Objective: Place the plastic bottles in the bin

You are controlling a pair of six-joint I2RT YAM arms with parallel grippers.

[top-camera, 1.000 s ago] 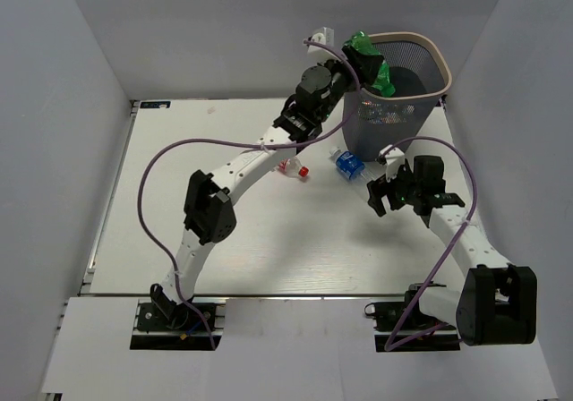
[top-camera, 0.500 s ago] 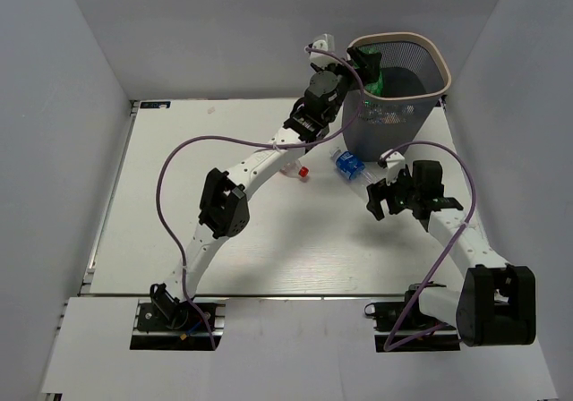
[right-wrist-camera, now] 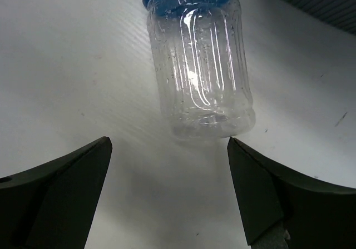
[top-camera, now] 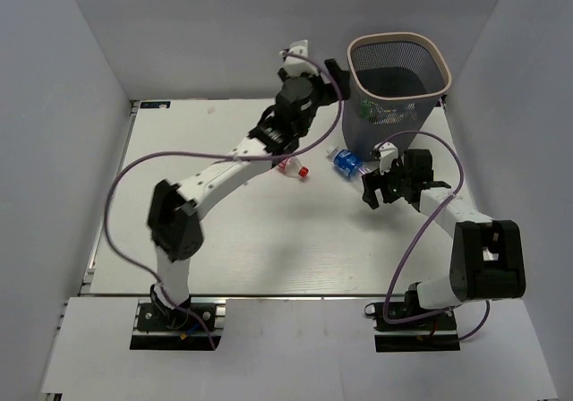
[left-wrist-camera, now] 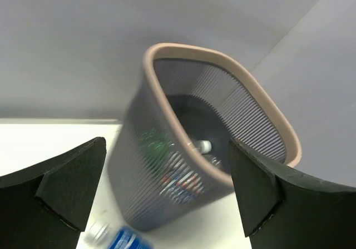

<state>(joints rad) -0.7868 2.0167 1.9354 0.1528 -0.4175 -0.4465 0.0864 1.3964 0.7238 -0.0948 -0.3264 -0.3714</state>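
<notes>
Drop made: a second ago my left gripper (top-camera: pixel 333 74) held a green bottle at the rim of the bin (top-camera: pixel 398 37). Now that gripper stands wide open, holds nothing, and has swung back to the left of the rim. The left wrist view looks between my parted fingers (left-wrist-camera: pixel 67 188) into the mesh basket, where green plastic (left-wrist-camera: pixel 156 146) shows through the wall among other labels and a pale cap. I judge that bottle delivered.

Two bottles are left on the bench (top-camera: pixel 224 240). A clear red-capped bottle (top-camera: pixel 291 168) lies under my left forearm. A blue-labelled bottle (top-camera: pixel 345 162) lies on its side just by the foot of the bin.

My right gripper (top-camera: pixel 376 184) has closed in on the blue one over the last second, and its jaws are spread fully with nothing between them. In the right wrist view the bottle (right-wrist-camera: pixel 203 76) lies straight ahead with its clear ribbed base toward me and its blue label at the far end. It sits just beyond my fingertips and a little right of centre, not yet inside the gap. The bin wall runs close behind it at upper right.

I judge the next grasp falls to my right arm: advance a little, then close across the ribbed body. The red-capped one would be left for my left arm.
</notes>
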